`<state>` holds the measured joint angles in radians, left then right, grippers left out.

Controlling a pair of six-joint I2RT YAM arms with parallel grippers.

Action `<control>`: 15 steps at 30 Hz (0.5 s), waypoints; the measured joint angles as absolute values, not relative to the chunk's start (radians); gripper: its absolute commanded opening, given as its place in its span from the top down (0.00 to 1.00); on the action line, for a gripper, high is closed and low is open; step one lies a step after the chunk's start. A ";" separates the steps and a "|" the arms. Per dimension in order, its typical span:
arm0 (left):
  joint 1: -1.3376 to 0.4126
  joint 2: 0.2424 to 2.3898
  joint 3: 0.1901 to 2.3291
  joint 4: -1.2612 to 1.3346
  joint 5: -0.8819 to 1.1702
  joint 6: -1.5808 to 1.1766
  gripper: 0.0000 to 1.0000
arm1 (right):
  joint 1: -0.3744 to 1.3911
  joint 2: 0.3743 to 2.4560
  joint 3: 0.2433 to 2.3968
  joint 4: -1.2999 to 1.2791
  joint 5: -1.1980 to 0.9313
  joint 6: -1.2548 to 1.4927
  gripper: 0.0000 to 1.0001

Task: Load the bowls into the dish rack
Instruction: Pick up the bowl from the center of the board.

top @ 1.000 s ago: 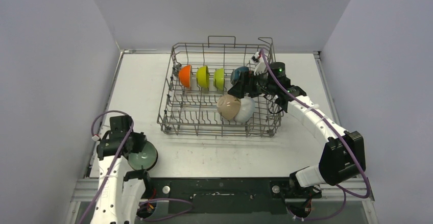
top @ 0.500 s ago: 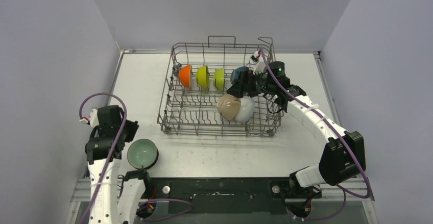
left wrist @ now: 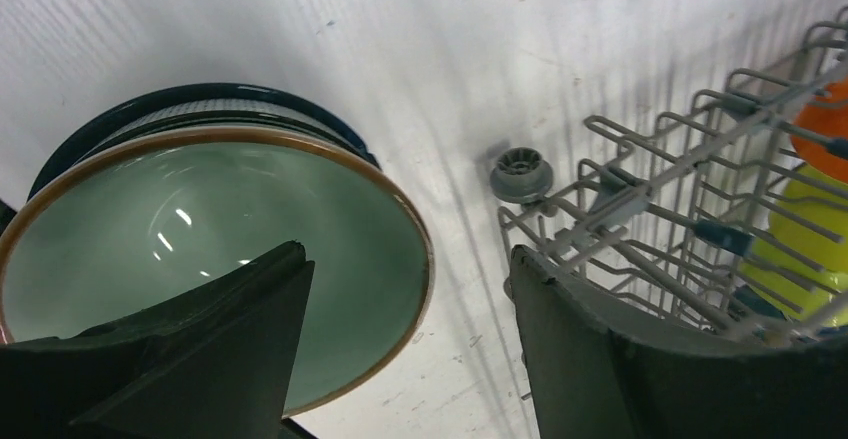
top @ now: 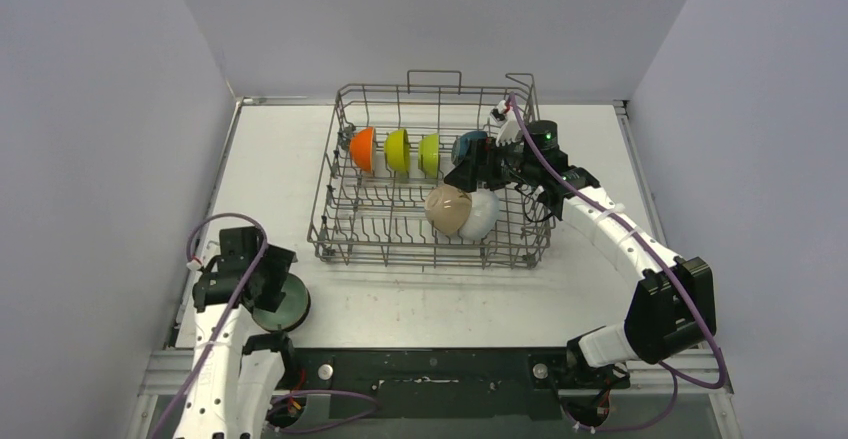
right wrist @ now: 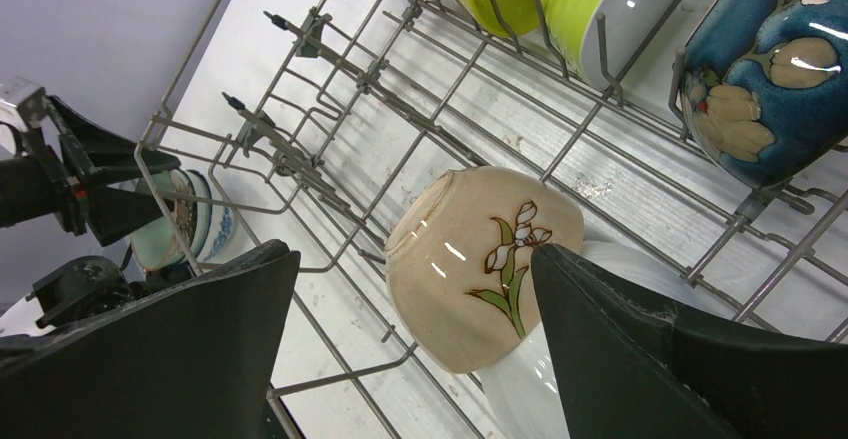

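Note:
A pale green bowl (left wrist: 200, 249) with a brown rim sits nested on a dark-rimmed bowl (left wrist: 210, 94) on the table at the near left, also seen from above as the pale green bowl (top: 285, 304). My left gripper (left wrist: 408, 254) hangs open over it, one finger above the bowl's inside and the other outside the rim. The dish rack (top: 430, 234) holds orange (top: 362, 148), yellow (top: 397, 149), lime (top: 429, 153) and dark blue (top: 468, 145) bowls on edge in a row. A beige flowered bowl (right wrist: 480, 259) leans on a white one (right wrist: 560, 369). My right gripper (right wrist: 415, 251) stands open above these two, touching neither.
The rack's near-left corner and its small grey wheel (left wrist: 521, 172) lie close to the right of the left gripper. Grey walls close in the table on both sides and the back. The left part of the rack's front rows of tines (top: 380, 219) holds nothing.
The left arm swung out to the left, off the pale green bowl, then came back over it with its jaws now apart. The right arm has not moved.

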<state>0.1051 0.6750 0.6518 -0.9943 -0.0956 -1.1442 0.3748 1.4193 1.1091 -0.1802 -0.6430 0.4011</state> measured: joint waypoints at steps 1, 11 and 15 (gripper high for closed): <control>0.105 0.678 0.634 -0.995 -0.094 -1.165 0.31 | 0.375 1.419 1.109 -0.180 -0.643 0.402 0.10; 0.105 0.750 0.593 -0.984 -0.088 -1.284 0.62 | 0.375 1.419 1.109 -0.180 -0.642 0.401 0.10; 0.105 0.760 0.593 -0.971 -0.082 -1.309 0.90 | 0.375 1.419 1.109 -0.180 -0.639 0.401 0.10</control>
